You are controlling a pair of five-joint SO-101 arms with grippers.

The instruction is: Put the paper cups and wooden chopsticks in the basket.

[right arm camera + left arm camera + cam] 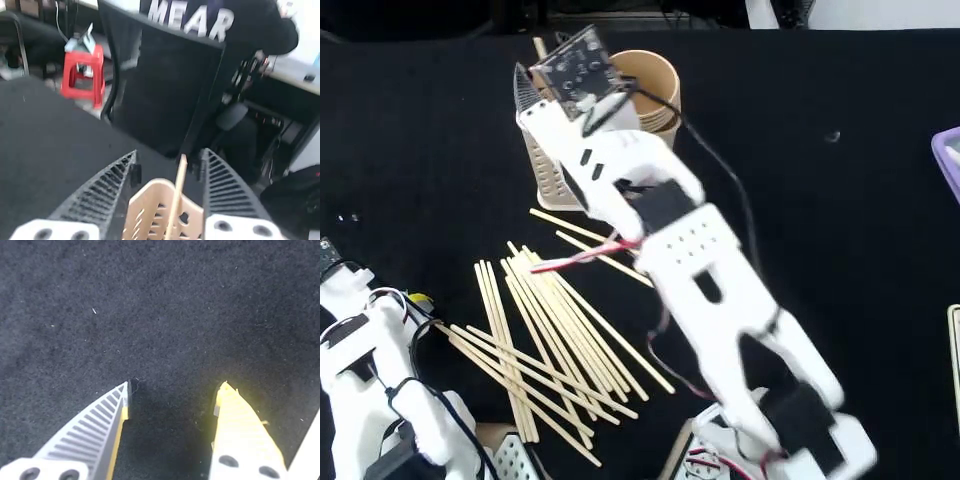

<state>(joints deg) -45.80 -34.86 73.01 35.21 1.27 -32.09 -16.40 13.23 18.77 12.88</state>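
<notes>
A beige perforated basket (548, 175) stands at the back of the black table, with stacked paper cups (655, 85) in its right side. My right gripper (535, 90) hovers over the basket's rim. In the right wrist view that gripper (169, 155) is open around the basket (150, 210); one wooden chopstick (177, 195) stands in it and touches neither finger. Its tip (538, 46) pokes out past the gripper. Several loose chopsticks (555, 340) lie fanned in front. My left gripper (175, 385) is open above bare black cloth; the left arm (365, 370) sits at the near left corner.
The right arm's white links (710, 300) stretch diagonally from the near edge across part of the chopstick pile. A purple container edge (948, 160) shows at the far right. Beyond the table's far edge are a red stool (82, 75) and a dark chair (170, 90).
</notes>
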